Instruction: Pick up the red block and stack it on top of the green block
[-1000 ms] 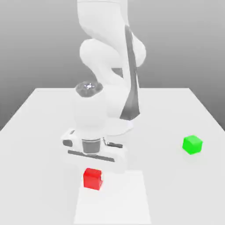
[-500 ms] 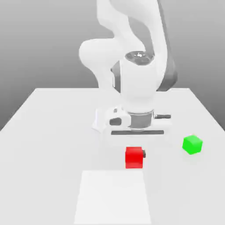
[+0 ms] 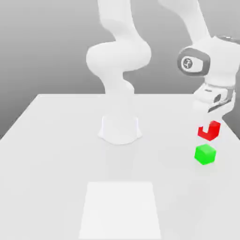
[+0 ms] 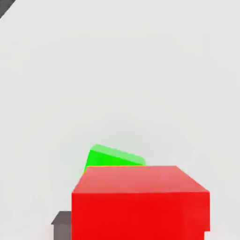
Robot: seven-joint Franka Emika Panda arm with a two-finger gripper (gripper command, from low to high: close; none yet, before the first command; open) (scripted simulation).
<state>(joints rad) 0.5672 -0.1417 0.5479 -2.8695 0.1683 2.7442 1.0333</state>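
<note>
A white robot arm's hand (image 3: pixel 209 123) is clamped on the red block (image 3: pixel 209 131), held in the air just above the green block (image 3: pixel 205 154) on the white bench (image 3: pixel 56 154). From the hand camera, the red block (image 4: pixel 139 202) hides most of the green block (image 4: pixel 112 157).

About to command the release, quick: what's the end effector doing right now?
End effector: closed on the red block, carrying it in the air just above the green block.

Red block (image 3: pixel 209 131) aloft above green block (image 3: pixel 205 154)
</note>
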